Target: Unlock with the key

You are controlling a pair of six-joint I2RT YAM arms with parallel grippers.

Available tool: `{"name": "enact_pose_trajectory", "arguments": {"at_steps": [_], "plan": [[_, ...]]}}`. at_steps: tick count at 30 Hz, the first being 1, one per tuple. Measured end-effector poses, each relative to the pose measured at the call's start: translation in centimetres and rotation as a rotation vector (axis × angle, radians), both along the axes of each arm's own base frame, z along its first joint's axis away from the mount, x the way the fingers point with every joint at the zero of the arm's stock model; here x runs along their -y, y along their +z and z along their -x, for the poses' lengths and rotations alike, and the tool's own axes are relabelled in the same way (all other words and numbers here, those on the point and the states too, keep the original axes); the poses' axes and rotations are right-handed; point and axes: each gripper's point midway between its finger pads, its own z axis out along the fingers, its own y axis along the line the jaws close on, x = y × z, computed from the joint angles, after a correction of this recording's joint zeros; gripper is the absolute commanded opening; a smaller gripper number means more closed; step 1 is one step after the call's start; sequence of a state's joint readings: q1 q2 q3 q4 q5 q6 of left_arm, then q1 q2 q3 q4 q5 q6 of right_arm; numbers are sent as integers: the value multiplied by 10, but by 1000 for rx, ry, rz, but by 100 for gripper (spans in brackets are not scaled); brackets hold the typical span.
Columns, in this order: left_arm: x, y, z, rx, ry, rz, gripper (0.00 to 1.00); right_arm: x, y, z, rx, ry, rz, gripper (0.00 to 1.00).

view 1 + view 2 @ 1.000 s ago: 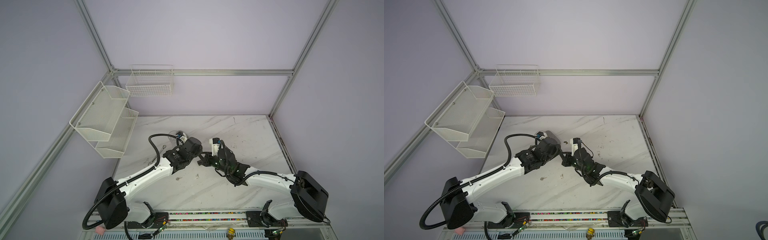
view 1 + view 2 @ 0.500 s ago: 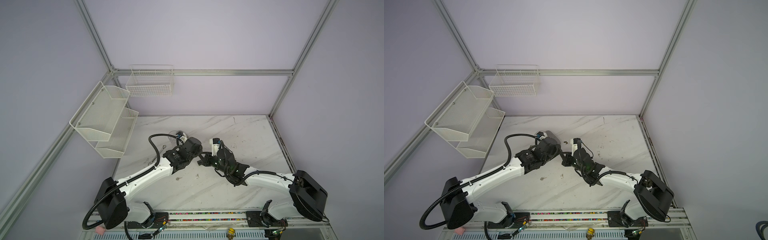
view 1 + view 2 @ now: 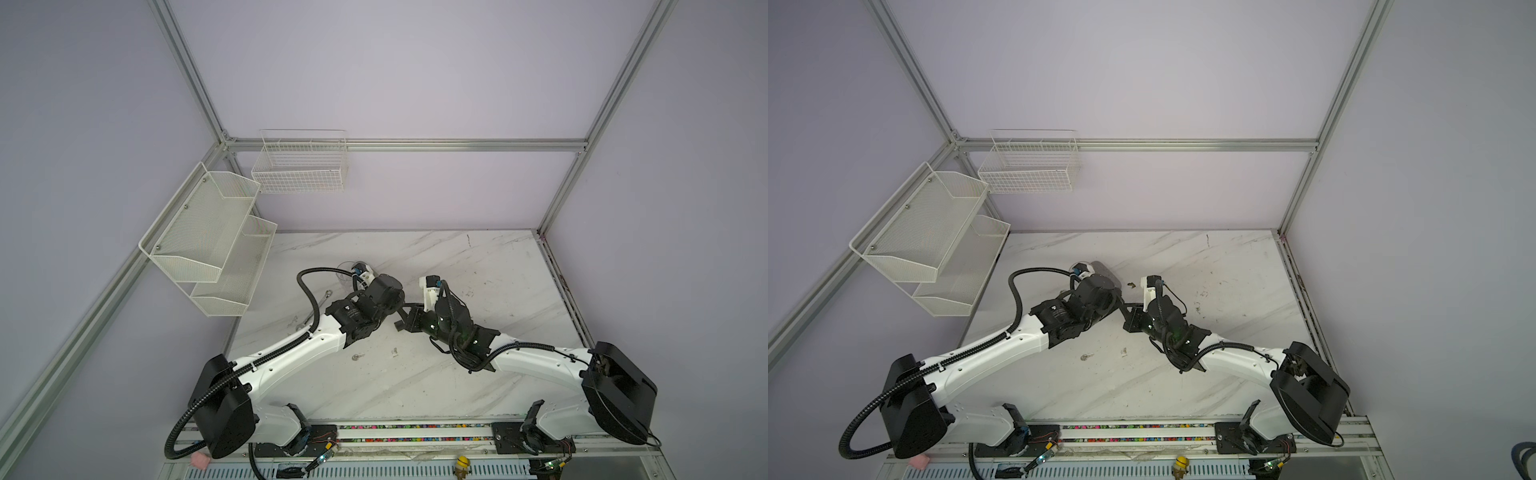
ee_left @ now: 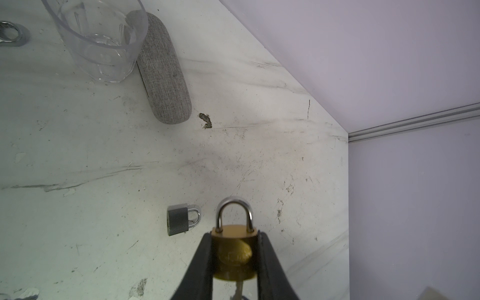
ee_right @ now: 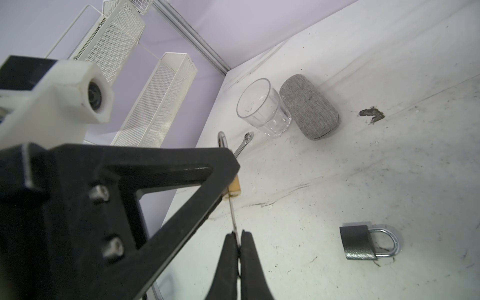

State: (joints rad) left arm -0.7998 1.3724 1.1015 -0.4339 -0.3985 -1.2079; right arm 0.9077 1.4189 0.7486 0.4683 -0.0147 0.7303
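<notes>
My left gripper [image 4: 235, 235] is shut on a brass padlock [image 4: 235, 250] with a closed steel shackle [image 4: 234, 207], held above the table. A thin silver key [image 5: 232, 213] runs from the padlock's underside [image 5: 235, 188] into my right gripper [image 5: 236, 233], which is shut on the key's head. In the left wrist view the key's shaft [image 4: 240, 288] shows below the padlock body. In both top views the two grippers meet at mid-table, left gripper [image 3: 399, 309] against right gripper [image 3: 409, 322]. The padlock and key are hidden there.
A grey padlock [image 4: 179, 219] [image 5: 359, 242] lies on the marble table [image 3: 478, 270]. A clear glass [image 5: 262, 111], a grey fabric case [image 5: 309, 106] and a wrench [image 5: 244, 142] sit toward the back left. White wall baskets [image 3: 208, 237] hang at the left.
</notes>
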Motion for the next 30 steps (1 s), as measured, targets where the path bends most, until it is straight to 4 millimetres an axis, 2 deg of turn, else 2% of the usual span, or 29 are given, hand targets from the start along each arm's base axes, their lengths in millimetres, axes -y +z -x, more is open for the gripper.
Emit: {"name": "enact_pose_trajectory", "arguments": {"at_steps": [15, 24, 30], "plan": [[2, 4, 1, 13, -2, 8, 0, 0, 4, -6, -6, -17, 25, 0], [7, 9, 2, 29, -13, 25, 0, 10, 15, -5, 32, -29, 88, 0], [5, 19, 5, 45, -11, 46, 0, 8, 24, -4, 52, 0, 86, 0]]}}
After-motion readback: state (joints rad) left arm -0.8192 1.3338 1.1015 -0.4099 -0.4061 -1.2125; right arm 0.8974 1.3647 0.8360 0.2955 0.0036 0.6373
